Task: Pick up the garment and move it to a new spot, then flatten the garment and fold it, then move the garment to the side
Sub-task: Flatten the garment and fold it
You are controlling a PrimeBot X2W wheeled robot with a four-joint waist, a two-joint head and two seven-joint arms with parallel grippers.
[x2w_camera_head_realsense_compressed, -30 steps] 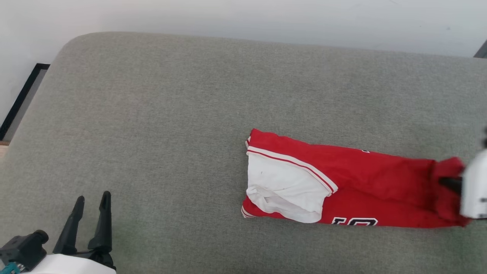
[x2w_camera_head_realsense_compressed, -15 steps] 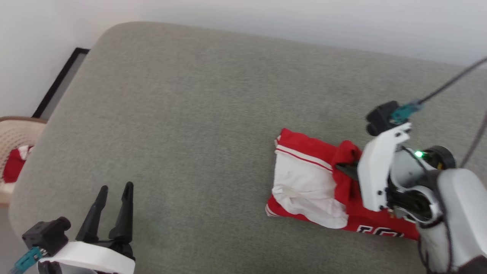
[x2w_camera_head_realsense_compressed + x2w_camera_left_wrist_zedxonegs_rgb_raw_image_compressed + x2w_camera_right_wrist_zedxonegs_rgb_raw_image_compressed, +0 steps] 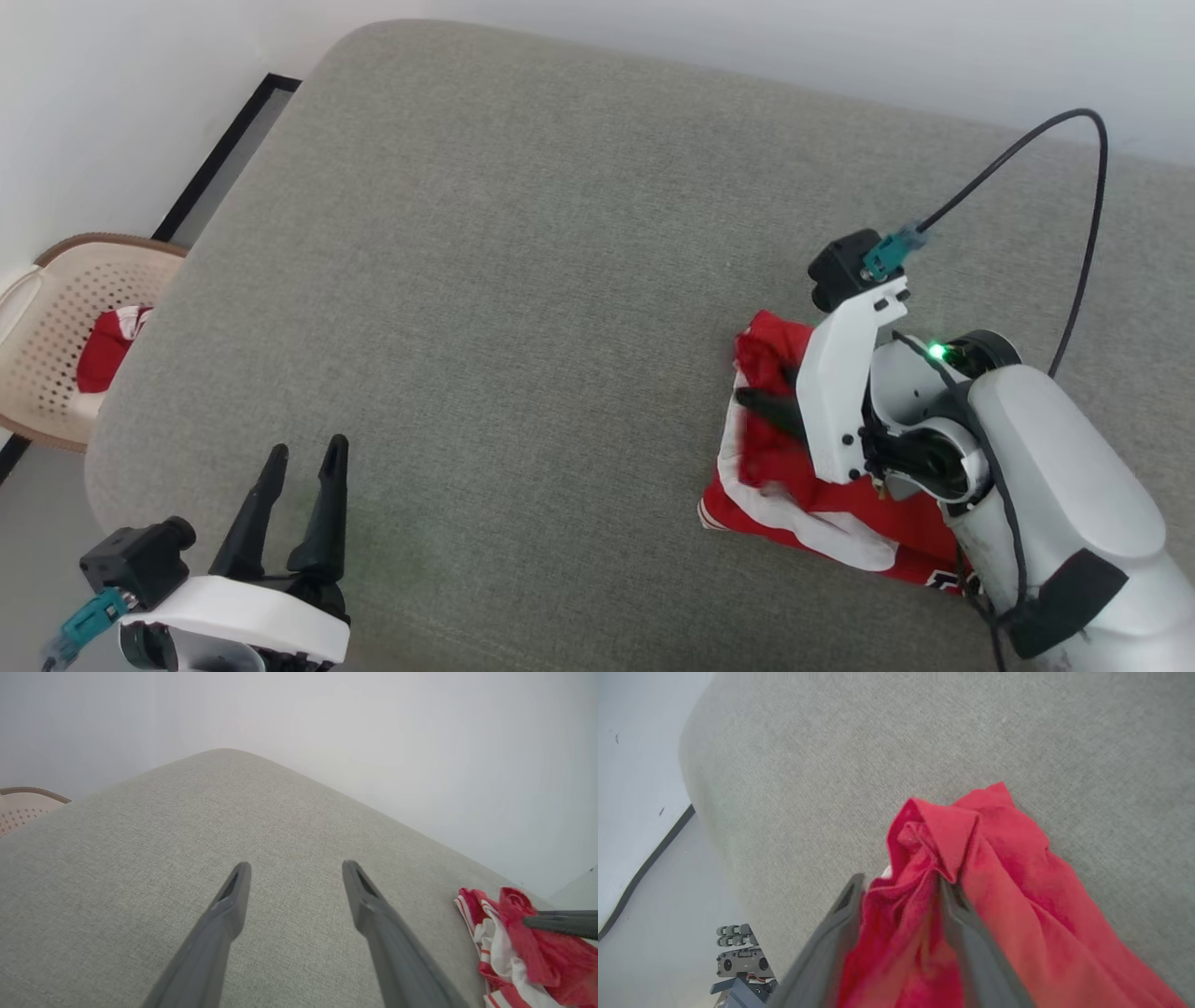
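On the grey cushion, toward its right side: the garment lies bunched, red cloth heaped over a white sleeve with striped trim.
Numeral: a scrap of black, white-outlined print shows at the garment's near edge, beside the right forearm.
Right claw: opening around a gathered fold of the garment's red cloth, which sits loosely between both fingers in the right wrist view.
Left claw: fingers spread, nothing between them, over bare cushion at the near left, well apart from the garment.
Off the cushion's left edge: a beige perforated basket holding red-and-white cloth.
Right wrist: a green light glows; a black cable arcs above.
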